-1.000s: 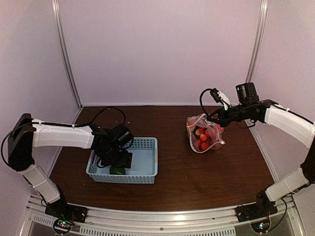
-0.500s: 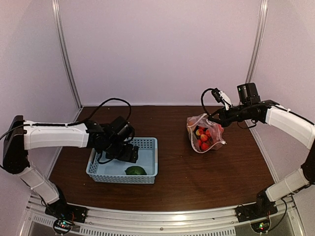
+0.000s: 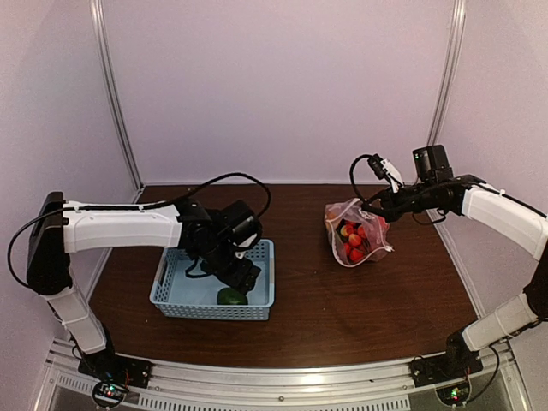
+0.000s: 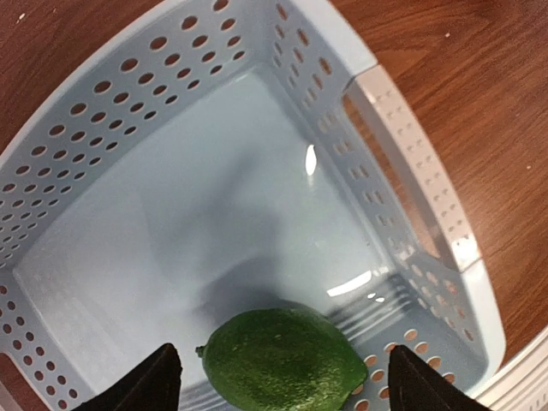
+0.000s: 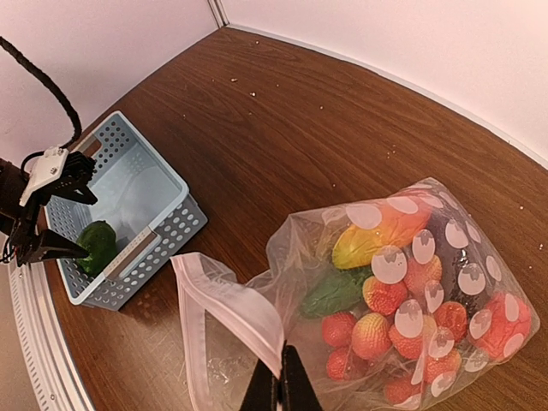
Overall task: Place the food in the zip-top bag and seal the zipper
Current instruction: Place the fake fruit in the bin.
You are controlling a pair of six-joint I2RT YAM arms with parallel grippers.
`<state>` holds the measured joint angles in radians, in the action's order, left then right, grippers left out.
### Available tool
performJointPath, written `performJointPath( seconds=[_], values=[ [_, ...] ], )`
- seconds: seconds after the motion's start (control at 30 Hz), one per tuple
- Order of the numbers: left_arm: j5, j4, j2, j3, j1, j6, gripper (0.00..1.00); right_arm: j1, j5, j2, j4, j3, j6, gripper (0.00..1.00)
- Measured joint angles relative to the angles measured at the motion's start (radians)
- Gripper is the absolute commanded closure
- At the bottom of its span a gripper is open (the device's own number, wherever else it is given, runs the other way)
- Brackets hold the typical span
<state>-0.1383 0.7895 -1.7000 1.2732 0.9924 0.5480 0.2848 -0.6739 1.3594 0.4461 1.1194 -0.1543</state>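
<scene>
A green lime-like piece of food (image 4: 282,361) lies in the near right corner of the light-blue basket (image 4: 411,184). My left gripper (image 4: 282,387) is open just above it, with one fingertip on each side and not touching it; they also show in the top view, the gripper (image 3: 241,278) and the food (image 3: 229,296). The polka-dot zip-top bag (image 5: 428,282) sits on the table holding red-orange tomatoes (image 5: 355,334), an orange-yellow piece and a dark green piece. My right gripper (image 5: 280,387) is shut on the zipper (image 5: 224,301) and holds the bag's mouth up and open (image 3: 377,205).
The basket (image 3: 257,250) stands left of centre on the brown table, about half a basket's width from the bag (image 3: 355,235). White walls enclose the back and both sides. The left arm's black cable loops above the basket.
My left gripper has moved rightward across the basket and now sits over its right part. The green food has shifted right in the basket. The right gripper and bag have barely moved.
</scene>
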Motion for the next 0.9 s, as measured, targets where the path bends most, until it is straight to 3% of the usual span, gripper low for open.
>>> performJointPath(
  seconds=[0.23,0.57,0.9],
  values=[
    [0.018,0.136,-0.035,0.031,-0.018,0.122,0.15,-0.002,-0.001,0.0,-0.002,0.0,0.0,1.0],
    [0.093,0.029,0.002,-0.114,-0.018,0.396,0.18,-0.002,-0.008,0.0,-0.002,0.0,0.0,1.0],
    [0.153,-0.045,-0.019,-0.132,-0.018,0.442,0.26,-0.005,-0.011,0.0,-0.002,-0.001,0.0,1.0]
  ],
)
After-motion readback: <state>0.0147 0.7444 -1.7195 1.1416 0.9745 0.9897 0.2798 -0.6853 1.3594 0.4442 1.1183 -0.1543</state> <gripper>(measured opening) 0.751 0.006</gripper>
